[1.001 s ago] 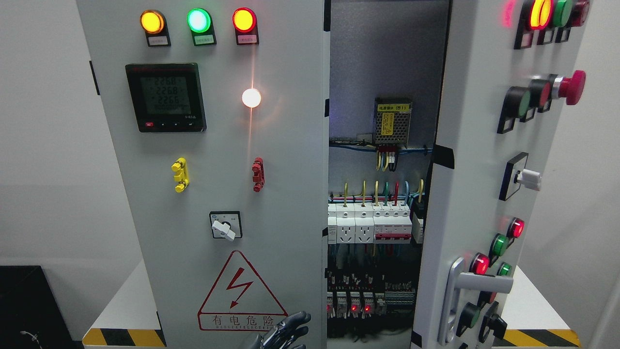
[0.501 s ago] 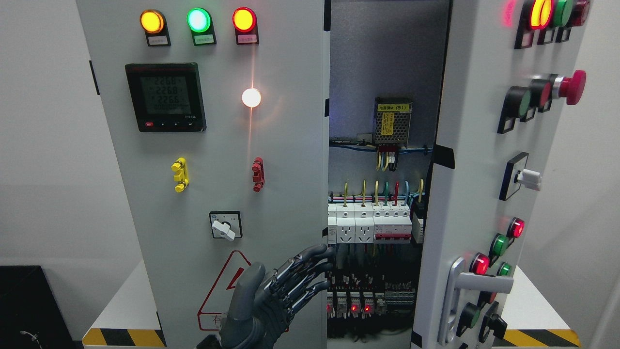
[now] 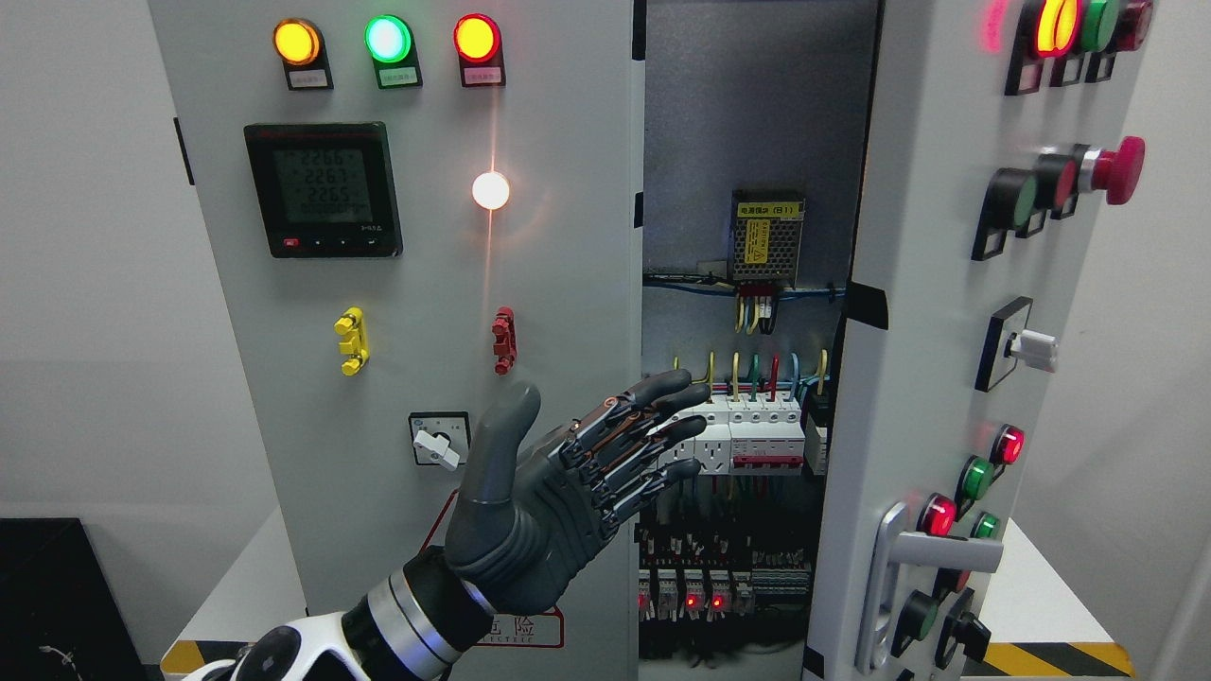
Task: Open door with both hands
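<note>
The left hand (image 3: 558, 492), fingers spread, reaches toward the gap beside the ajar right door (image 3: 908, 378), seemingly untouched.

Left arm (image 3: 378, 629) entering from 7 o'clock, reaching toward 2 o'clock. Left hand (image 3: 553, 487) raised, palm in view, fingers (image 3: 653, 416) extended and slightly spread, thumb (image 3: 501, 445) pointing to 12 o'clock. Nothing held.

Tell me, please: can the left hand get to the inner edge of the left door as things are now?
Probably yes. The left hand is open, with its fingers stretched across the left door edge into the gap. Nothing stands between them, and the right door is swung well aside.
</note>
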Tool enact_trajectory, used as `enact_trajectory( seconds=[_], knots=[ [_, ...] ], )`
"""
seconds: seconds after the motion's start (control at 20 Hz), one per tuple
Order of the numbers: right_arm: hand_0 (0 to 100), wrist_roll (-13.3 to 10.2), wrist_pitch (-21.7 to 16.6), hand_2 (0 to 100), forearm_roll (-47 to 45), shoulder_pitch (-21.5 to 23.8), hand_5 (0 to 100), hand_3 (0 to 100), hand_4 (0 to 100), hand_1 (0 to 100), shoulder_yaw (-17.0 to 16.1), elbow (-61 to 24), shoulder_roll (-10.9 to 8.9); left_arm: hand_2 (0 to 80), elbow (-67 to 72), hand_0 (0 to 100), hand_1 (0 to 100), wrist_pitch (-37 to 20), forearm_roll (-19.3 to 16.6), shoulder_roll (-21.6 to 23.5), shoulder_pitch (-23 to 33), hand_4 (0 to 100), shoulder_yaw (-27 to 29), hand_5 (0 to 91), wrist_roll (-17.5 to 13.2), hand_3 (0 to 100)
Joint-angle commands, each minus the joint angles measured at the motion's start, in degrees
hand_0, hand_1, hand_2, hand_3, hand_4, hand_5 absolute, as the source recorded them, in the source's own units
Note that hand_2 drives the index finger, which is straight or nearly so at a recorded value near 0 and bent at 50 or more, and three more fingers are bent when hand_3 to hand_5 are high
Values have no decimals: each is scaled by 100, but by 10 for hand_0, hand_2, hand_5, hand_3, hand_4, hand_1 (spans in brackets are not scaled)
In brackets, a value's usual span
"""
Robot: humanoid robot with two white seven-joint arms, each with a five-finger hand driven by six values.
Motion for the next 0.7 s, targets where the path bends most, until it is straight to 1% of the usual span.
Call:
enact_trajectory(
  seconds=[0.0, 0.05, 0.1, 0.15, 0.4, 0.65],
  knots=[
    [191, 0, -2, 0, -7, 0, 0, 0, 0, 0, 0, 0, 0, 0, 12, 0, 0, 380, 659, -640, -586, 0, -129, 0, 5, 0],
    [191, 0, 7, 0, -7, 0, 0, 0, 0, 0, 0, 0, 0, 0, 56, 0, 0, 503, 791, -746, -700, 0, -138, 0, 5, 0],
    [191, 0, 7, 0, 2, 0, 0, 0, 0, 0, 0, 0, 0, 0, 134, 0, 0, 574, 827, -842, -788, 0, -138, 0, 13, 0],
    [191, 0, -2, 0, 2, 0, 0, 0, 0, 0, 0, 0, 0, 0, 205, 0, 0, 592, 827, -948, -850, 0, -138, 0, 13, 0],
    [191, 0, -2, 0, 2, 0, 0, 0, 0, 0, 0, 0, 0, 0, 381, 0, 0, 619, 854, -1203, -1219, 0, -146, 0, 5, 0],
    [191, 0, -2, 0, 2, 0, 0, 0, 0, 0, 0, 0, 0, 0, 373, 0, 0, 742, 862, -1353, -1299, 0, -155, 0, 5, 0]
  ],
)
